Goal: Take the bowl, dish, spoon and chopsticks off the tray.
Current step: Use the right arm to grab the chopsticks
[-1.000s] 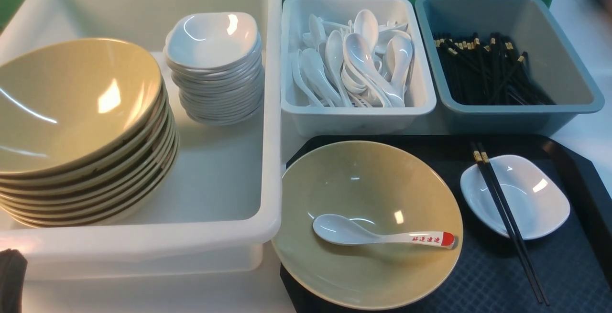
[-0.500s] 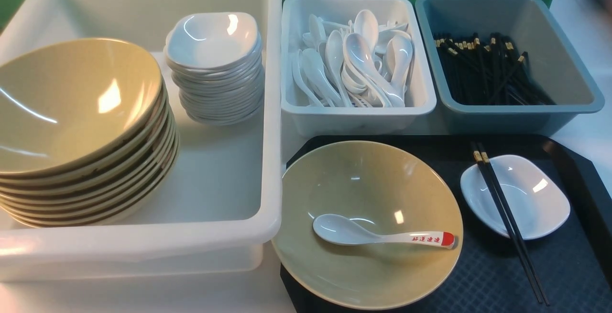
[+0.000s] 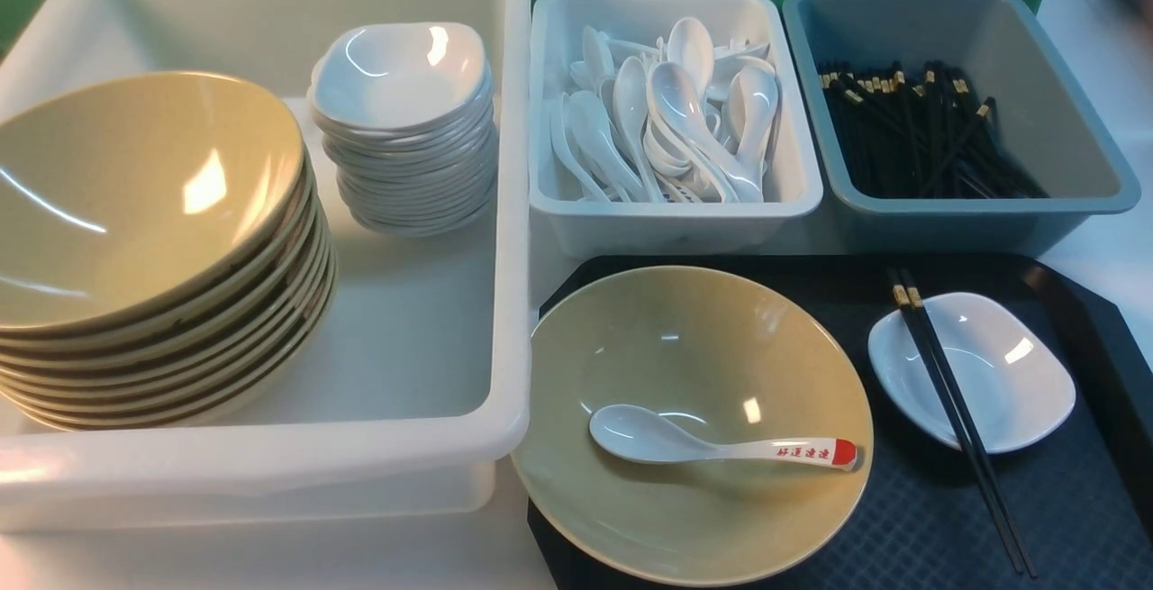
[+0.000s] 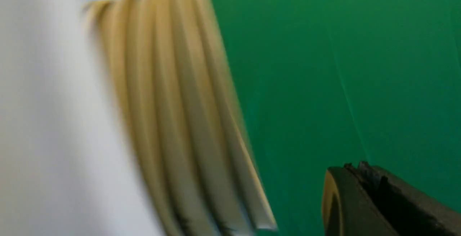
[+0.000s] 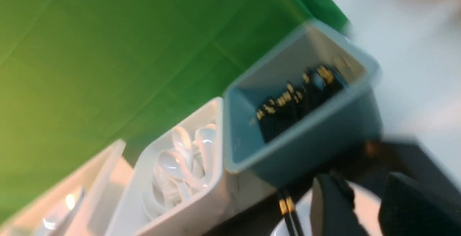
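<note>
Gone from the near left corner of my front view is the dark bit of arm that showed a second ago; nothing on the tray (image 3: 919,527) has shifted. The bowl (image 3: 694,347) sits on the tray's left half, with the spoon (image 3: 721,449) lying inside it, red end to the right. Just right of the bowl is the dish (image 3: 1000,374), with the chopsticks (image 3: 956,410) laid across its left rim, gold bands at the far end. My right claw (image 5: 363,200) hangs well above the table, out of my front view, fingers apart and holding nothing. Of my left claw (image 4: 378,203) I see only one dark part, beside the stack of bowls (image 3: 153,212) in the white tub (image 3: 504,212), but it is shut on nothing. Beyond the tray, the spoon bin (image 3: 676,221) and the grey-blue bin (image 3: 946,221) stand on the counter (image 3: 270,563).
</note>
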Robot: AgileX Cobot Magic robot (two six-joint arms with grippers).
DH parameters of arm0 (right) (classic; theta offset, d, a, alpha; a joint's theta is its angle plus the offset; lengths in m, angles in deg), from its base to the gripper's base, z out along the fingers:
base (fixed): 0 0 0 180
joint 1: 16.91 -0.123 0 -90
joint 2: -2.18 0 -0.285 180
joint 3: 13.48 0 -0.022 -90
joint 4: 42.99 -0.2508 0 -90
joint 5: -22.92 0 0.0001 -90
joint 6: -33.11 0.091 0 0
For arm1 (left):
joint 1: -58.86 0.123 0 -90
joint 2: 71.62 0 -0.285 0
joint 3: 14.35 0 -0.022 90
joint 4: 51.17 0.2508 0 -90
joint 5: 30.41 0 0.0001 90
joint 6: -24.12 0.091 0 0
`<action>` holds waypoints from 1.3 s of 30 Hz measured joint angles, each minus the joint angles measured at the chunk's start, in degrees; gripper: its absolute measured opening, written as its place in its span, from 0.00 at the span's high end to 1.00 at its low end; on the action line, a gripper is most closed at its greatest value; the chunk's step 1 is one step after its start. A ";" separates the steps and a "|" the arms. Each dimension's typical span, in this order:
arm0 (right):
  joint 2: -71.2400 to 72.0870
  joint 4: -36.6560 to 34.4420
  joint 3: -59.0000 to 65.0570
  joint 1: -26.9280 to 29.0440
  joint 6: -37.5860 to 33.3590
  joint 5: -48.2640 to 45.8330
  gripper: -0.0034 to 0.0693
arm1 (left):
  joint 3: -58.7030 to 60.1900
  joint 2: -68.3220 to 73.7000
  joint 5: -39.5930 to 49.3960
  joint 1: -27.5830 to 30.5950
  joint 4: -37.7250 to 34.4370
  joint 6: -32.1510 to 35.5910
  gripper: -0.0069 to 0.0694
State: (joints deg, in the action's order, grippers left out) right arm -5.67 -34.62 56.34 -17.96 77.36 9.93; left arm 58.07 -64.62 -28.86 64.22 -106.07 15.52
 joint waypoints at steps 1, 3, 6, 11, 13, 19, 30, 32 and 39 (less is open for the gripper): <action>-0.19 0.00 -0.57 -0.16 -1.55 -0.81 0.65 | -0.43 0.00 0.29 0.00 0.00 0.52 0.92; -4.06 0.00 -7.41 -1.57 -11.07 -5.47 0.72 | -7.36 0.93 4.16 0.00 8.79 7.25 0.92; -11.79 0.00 -15.91 -2.18 -22.01 -9.19 0.83 | -15.61 6.92 9.52 0.00 18.74 13.48 0.92; -24.74 0.00 -27.88 -2.34 -31.54 -17.80 0.91 | -29.08 20.12 26.24 0.00 34.90 16.89 0.92; -29.44 0.00 -33.16 -2.34 -35.21 -23.30 0.91 | -32.99 25.24 32.88 0.00 38.50 17.10 0.92; -44.74 0.00 -43.68 -3.75 -44.25 -40.83 0.91 | -43.35 40.46 56.05 -4.42 46.86 17.31 0.92; -62.44 -0.43 -46.47 -13.94 -45.31 -42.66 0.88 | -54.90 60.06 61.19 -27.88 45.19 21.93 0.92; -65.84 -0.43 -46.47 -14.14 -43.46 -42.43 0.85 | -58.20 64.14 61.53 -33.11 45.67 21.99 0.92; -75.64 -1.14 -46.47 -14.27 -40.74 -38.94 0.58 | -65.89 73.93 61.58 -44.70 46.92 22.05 0.92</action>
State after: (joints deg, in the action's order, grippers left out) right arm -81.32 -35.76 9.86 -32.23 36.62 -29.01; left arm -7.81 9.31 32.73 19.52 -59.15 37.57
